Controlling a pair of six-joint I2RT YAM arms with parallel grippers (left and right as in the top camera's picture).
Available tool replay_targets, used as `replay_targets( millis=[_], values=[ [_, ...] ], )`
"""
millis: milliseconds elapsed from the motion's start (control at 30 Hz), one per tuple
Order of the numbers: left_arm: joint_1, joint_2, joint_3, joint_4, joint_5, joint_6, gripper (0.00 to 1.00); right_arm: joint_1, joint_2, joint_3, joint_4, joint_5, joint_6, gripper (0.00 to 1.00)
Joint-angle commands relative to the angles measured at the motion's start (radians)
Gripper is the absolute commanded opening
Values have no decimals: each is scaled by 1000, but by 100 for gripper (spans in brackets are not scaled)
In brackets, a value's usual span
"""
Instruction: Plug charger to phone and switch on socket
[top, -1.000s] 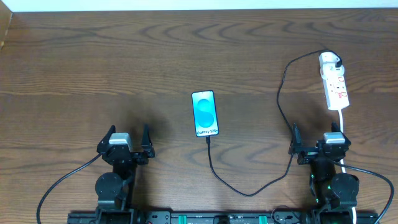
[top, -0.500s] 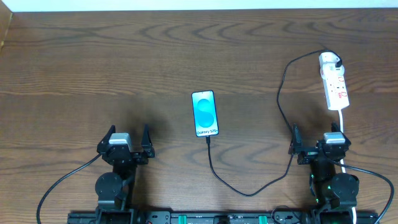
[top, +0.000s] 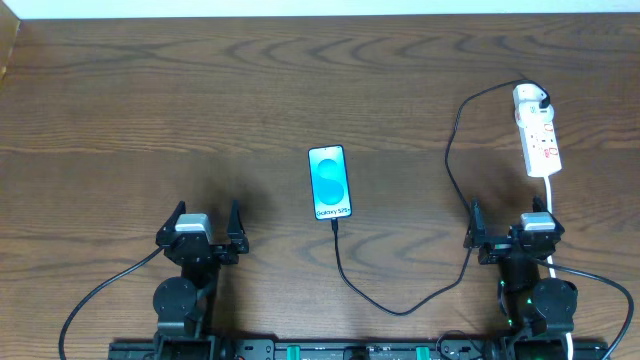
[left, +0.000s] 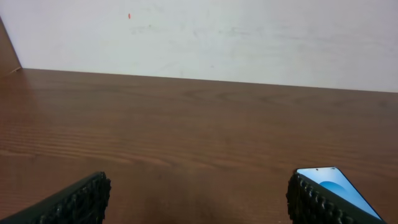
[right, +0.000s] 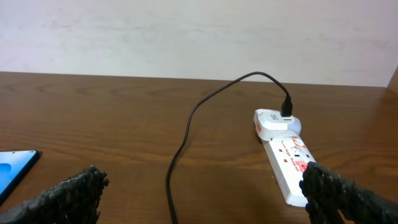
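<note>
Centrally, the charger cable, probably limp and light, meets the Galaxy S25 phone; best gripped at its stiffer connector tip. Both arms' jaws stand wide, empty.

phone: flat mid-table, blue screen up
charger: black cable, tip at phone's near edge
socket: white strip, far right

No change shows between the earlier overhead views and this one. The phone at centre, the charger looping toward 5 o'clock, the socket at 2 o'clock, the left gripper and the right gripper show no shift at all.
</note>
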Motion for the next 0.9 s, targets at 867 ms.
replay_targets(
  millis=[867],
  values=[
    [5, -6, -17, -37, -24, -5, 91, 8, -10, -1, -4, 15, 7, 99]
  ],
)
